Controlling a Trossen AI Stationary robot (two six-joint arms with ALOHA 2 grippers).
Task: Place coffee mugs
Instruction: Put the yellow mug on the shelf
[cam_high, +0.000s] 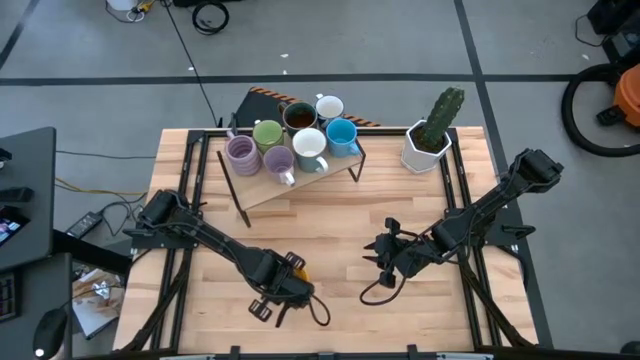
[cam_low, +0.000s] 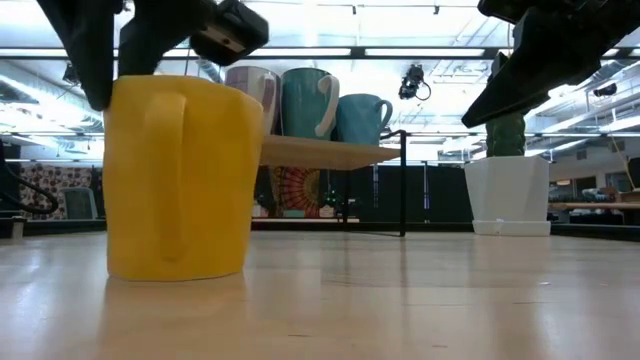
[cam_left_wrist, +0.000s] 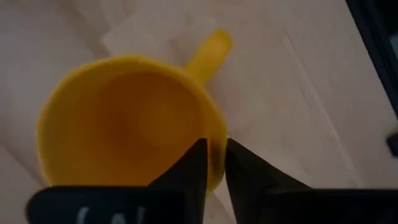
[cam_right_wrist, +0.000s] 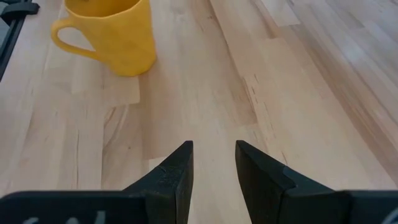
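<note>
My left gripper (cam_left_wrist: 211, 163) was clamped on the rim of a yellow-orange mug (cam_left_wrist: 127, 124), one dark finger inside the bowl and the other against the outer wall, a short way round from the handle. The mug stood upright on the pale, grained wooden table (cam_high: 330, 220), its long axis vertical and its round mouth open to the ceiling; its glossy ceramic wall looked faintly faceted in my right wrist view (cam_right_wrist: 118, 34). Its looped handle stood upright on the mug's side, near my left fingers. From overhead the mug (cam_high: 297, 266) sat at the near, left part of the table, well apart from the slim wooden shelf (cam_high: 290, 180) on thin black legs at the far edge. On that shelf stood seven smooth round mugs in a tight cluster: two purple (cam_high: 241, 153), one green (cam_high: 267, 134), one dark brown (cam_high: 299, 117), one white (cam_high: 309, 146), one teal and one blue (cam_high: 341, 134). Right of the shelf sat a white hexagonal pot (cam_high: 425, 150) with a green cactus. My right gripper (cam_right_wrist: 212, 163) hung over bare wood, right of the yellow-orange mug and apart from it, its two wedge-shaped fingers parted by a narrow gap and holding nothing.
</note>
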